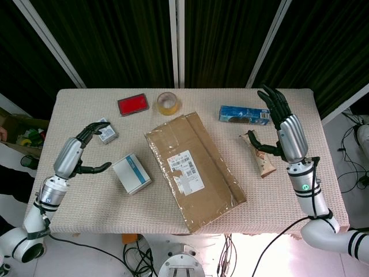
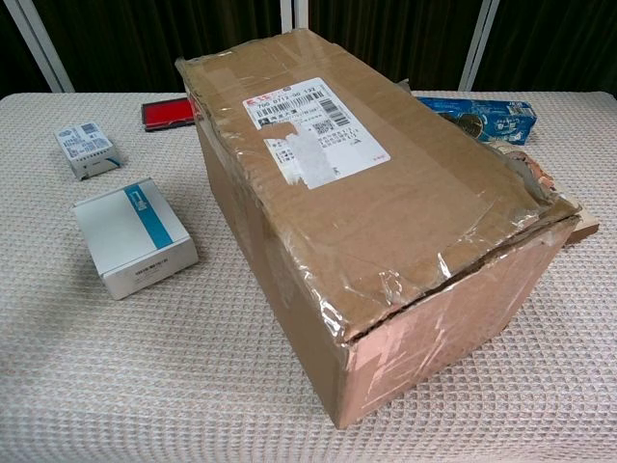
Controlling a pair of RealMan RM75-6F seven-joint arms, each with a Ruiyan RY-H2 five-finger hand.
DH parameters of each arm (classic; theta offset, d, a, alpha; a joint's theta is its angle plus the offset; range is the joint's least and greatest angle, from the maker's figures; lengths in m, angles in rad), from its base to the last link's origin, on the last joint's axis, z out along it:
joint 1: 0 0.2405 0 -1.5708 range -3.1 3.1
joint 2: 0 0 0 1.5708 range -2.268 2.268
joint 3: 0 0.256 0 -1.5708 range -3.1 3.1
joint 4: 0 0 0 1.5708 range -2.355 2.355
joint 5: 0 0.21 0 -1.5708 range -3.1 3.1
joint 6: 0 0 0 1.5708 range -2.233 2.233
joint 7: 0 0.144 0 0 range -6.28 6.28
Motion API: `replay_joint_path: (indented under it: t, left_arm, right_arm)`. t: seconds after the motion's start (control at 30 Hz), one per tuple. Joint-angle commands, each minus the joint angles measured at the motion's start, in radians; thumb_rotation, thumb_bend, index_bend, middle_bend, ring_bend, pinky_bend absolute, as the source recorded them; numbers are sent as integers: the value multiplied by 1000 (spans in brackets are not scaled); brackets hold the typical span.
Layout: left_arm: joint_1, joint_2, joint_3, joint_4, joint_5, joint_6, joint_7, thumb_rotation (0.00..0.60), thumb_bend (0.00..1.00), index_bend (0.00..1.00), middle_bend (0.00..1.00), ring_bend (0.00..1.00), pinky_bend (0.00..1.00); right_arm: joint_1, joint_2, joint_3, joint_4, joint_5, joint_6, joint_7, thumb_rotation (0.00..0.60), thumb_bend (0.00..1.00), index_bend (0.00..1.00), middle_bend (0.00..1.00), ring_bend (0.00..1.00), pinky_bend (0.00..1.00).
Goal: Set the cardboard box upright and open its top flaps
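Observation:
A long brown cardboard box (image 1: 193, 167) (image 2: 376, 212) lies on its side across the middle of the table, a white shipping label facing up. Its flaps at the near end are closed, with torn tape over the edges. My left hand (image 1: 86, 151) hovers at the table's left, fingers spread and empty, well left of the box. My right hand (image 1: 282, 124) is raised at the right side, fingers spread and empty, apart from the box. Neither hand shows in the chest view.
A white and teal box (image 1: 131, 173) (image 2: 135, 236) lies just left of the cardboard box. A small packet (image 1: 105, 130) (image 2: 87, 147), red case (image 1: 133, 104), tape roll (image 1: 168, 103), blue biscuit pack (image 1: 245, 114) (image 2: 482, 118) and a brown wrapper (image 1: 260, 156) lie around.

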Motion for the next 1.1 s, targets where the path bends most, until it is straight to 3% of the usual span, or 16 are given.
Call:
replay_joint_path:
  t: [0.03, 0.47, 0.57, 0.87, 1.1]
  left_arm:
    - [-7, -1, 0, -5, 0, -1, 12, 253, 155, 132, 156, 135, 283]
    - [-47, 11, 7, -30, 13, -32, 76, 252, 163, 132, 155, 136, 284]
    - [-78, 28, -2, -55, 28, -60, 139, 251, 176, 132, 156, 136, 283]
    - [-251, 52, -73, -215, 56, -255, 597, 250, 235, 190, 208, 136, 282]
    - [-416, -48, -123, -226, -27, -450, 905, 263, 208, 215, 239, 137, 281]
  right_arm:
    - [2, -4, -8, 13, 1, 5, 10, 600, 365, 0, 0, 0, 0]
    - [-18, 38, -26, -13, 1, 38, 36, 600, 374, 0, 0, 0, 0]
    - [-26, 56, -33, -49, 19, 25, 79, 600, 382, 0, 0, 0, 0]
    - [-59, 109, -47, -131, 34, 33, 139, 600, 384, 0, 0, 0, 0]
    - [-84, 150, -56, -169, 1, 64, 166, 600, 402, 0, 0, 0, 0]
